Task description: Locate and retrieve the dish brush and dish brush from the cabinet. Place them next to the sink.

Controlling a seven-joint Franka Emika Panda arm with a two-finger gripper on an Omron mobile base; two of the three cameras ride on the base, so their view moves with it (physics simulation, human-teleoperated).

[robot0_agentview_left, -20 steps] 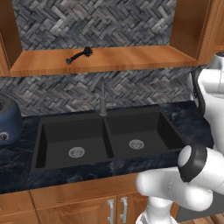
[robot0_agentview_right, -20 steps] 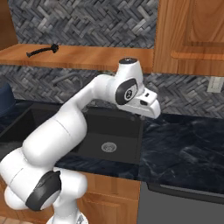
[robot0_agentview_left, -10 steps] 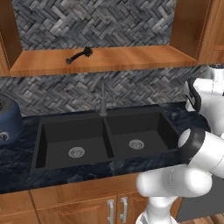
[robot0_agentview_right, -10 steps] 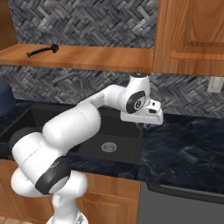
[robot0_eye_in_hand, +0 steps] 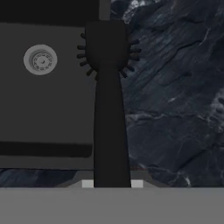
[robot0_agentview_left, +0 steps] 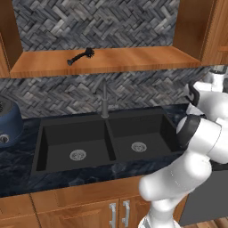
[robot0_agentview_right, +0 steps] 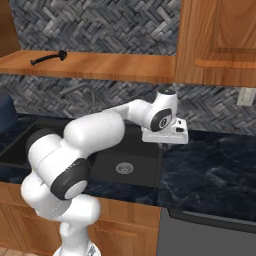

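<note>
Swinging lower and rightward since a second ago, my gripper (robot0_agentview_right: pixel 166 145) is clamping the short dish brush (robot0_eye_in_hand: pixel 108 78) by its handle, carrying it over the counter (robot0_agentview_right: pixel 215 170) beside the sink (robot0_agentview_left: pixel 102 138). It is probably light, stiff and slick, so gripping mid-handle is suiting it, while the long-handled dish brush (robot0_agentview_left: pixel 80 56) is lying on the cabinet (robot0_agentview_left: pixel 133 59) shelf.

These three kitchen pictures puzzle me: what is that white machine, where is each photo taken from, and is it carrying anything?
The white machine is a robot arm in a rendered kitchen. Two pictures come from cameras on its base, behind it to the left and right. The third looks down from its hand. The gripper is shut on a short black dish brush, which hangs over the dark marbled counter at the right edge of the black double sink. A second, long-handled dish brush lies on the wooden cabinet shelf. A round navy-blue appliance stands left of the sink.
</note>
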